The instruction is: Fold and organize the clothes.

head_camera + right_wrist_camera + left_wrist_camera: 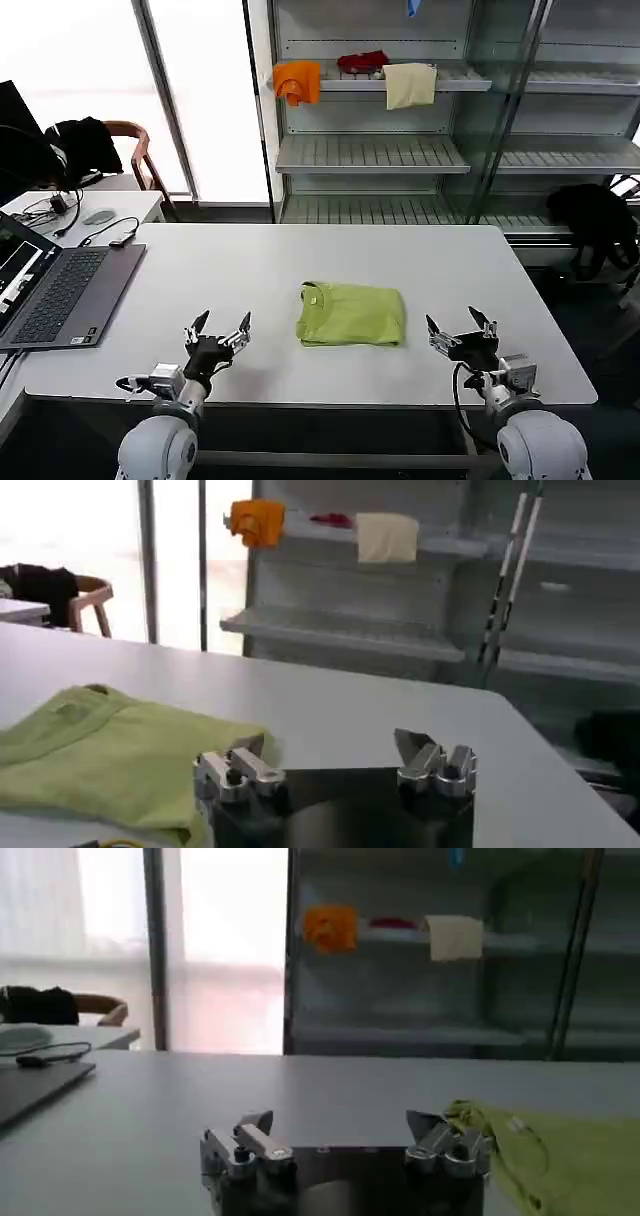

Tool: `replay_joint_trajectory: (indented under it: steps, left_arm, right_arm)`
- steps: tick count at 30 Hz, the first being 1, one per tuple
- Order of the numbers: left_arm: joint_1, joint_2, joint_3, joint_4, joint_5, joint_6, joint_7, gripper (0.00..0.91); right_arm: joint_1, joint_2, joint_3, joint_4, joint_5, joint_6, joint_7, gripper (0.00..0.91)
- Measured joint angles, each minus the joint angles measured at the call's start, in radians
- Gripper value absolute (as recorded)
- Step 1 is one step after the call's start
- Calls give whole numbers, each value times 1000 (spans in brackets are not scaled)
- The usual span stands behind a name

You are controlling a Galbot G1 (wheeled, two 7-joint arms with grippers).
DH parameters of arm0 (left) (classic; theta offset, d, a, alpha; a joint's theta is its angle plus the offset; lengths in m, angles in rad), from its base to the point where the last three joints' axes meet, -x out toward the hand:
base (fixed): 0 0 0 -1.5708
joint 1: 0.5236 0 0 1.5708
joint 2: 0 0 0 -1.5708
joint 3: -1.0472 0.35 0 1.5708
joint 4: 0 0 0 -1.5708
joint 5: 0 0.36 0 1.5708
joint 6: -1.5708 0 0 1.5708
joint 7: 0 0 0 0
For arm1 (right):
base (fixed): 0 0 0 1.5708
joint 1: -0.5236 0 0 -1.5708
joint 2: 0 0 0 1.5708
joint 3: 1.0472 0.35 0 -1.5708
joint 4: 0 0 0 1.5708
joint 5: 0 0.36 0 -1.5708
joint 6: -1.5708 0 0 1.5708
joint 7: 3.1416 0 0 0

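From the head view, the lime-green T-shirt lies folded in a compact rectangle mid-tabletop; the left claw and right claw hover near the front edge on either side, both spread wide and released; in the left wrist view the shirt lies just beside its fingers; in the right wrist view it sits beside that claw.
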Motion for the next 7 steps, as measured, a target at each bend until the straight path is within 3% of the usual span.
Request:
replay_joint_trajectory:
  steps: [7]
  left_arm:
    - [28,6,-6,-41,2,-36,20,907]
  right_arm:
    - [-30,29,19,28,-41,-4,-15,907]
